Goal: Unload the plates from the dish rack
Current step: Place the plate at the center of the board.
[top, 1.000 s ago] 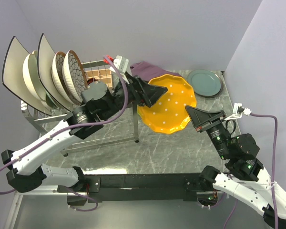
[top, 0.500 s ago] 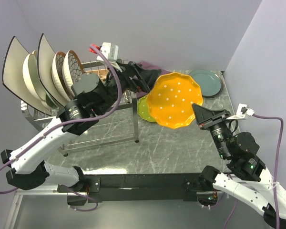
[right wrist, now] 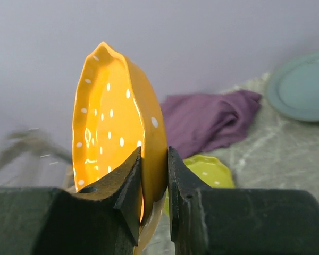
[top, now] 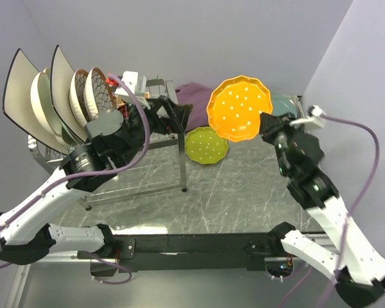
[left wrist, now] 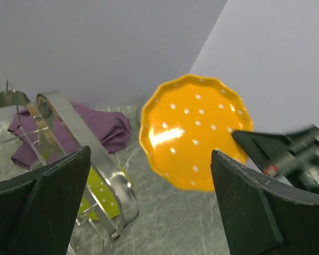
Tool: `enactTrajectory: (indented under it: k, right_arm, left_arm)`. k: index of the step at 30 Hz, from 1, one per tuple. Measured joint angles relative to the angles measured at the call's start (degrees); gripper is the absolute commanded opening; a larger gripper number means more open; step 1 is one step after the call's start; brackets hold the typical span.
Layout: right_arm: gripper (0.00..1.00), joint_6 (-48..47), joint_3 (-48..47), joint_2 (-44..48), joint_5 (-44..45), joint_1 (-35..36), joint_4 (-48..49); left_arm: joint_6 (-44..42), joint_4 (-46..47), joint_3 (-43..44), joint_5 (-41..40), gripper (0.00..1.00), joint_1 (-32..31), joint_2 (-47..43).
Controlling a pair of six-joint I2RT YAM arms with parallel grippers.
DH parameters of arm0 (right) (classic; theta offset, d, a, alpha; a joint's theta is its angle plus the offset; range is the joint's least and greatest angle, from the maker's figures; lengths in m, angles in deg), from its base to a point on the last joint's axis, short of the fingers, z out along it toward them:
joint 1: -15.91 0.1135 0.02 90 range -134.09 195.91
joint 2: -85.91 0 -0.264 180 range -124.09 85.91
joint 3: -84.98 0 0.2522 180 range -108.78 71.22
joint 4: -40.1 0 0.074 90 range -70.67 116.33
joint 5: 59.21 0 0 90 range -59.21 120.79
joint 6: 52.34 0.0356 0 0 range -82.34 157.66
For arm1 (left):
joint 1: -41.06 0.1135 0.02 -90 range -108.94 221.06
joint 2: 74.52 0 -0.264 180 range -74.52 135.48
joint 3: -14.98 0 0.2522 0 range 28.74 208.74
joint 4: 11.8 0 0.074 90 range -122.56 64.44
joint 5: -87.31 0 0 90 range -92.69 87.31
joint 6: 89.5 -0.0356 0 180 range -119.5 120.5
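The right arm's end effector (top: pixel 264 122) is clamped on the lower rim of an orange scalloped plate with white dots (top: pixel 239 108), holding it on edge in the air above the back of the grey-green marble surface (top: pixel 231 192). From the right wrist, the two dark fingers (right wrist: pixel 128 183) pinch the plate's edge from either side.

The left arm's end effector (top: pixel 178 117) hangs beside the right end of the two-tier silver wire dish rack (top: pixel 181 160), its fingers spread wide apart and holding nothing.

A lime-yellow dotted plate (top: pixel 206 145) lies flat on the surface just right of the rack and below the raised orange plate. A round teal-green plate (right wrist: pixel 303 85) rests flat at the far right, partly hidden behind the orange one in the overhead view. A crumpled purple cloth (top: pixel 194 96) sits at the back, between the rack and the teal-green plate.

On the rack's left end stand two large white square plates with dark rims (top: pixel 19 90), a round cream plate (top: pixel 42 96) between them, and a brown-patterned plate (top: pixel 102 90).
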Motion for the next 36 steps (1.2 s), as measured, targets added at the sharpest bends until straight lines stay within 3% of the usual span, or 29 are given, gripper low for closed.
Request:
enactTrajectory:
  k: [4,9,17,33,35,36]
  right_arm:
    - [0.0,2.56,1.81,-8.35,-8.9,-8.96,2.1]
    - [0.0,6.1,7.28,-19.91,-19.06,-14.75,6.16]
    - [0.0,8.59,10.58,-37.44,-28.87,-15.69,11.72]
    - [0.0,12.04,10.58,-51.89,-37.4,-17.97,27.23]
    - [0.04,12.46,10.6,-53.27,-37.86,-18.71,28.24]
    - [0.16,12.59,10.6,-53.75,-37.88,-18.99,28.37]
  left_arm:
    - [0.04,0.17,-5.64,1.99,0.99,0.0,-4.61]
    - [1.22,1.95,-13.44,6.08,0.99,-0.04,-11.1]
    - [2.36,4.74,-15.39,9.46,0.99,-0.57,-13.35]
    - [2.56,5.81,-17.75,8.85,1.0,-1.01,-14.51]
    - [2.54,6.01,-17.75,8.85,1.0,-1.07,-14.49]
    - [2.54,6.1,-17.75,8.85,0.99,-1.09,-14.47]
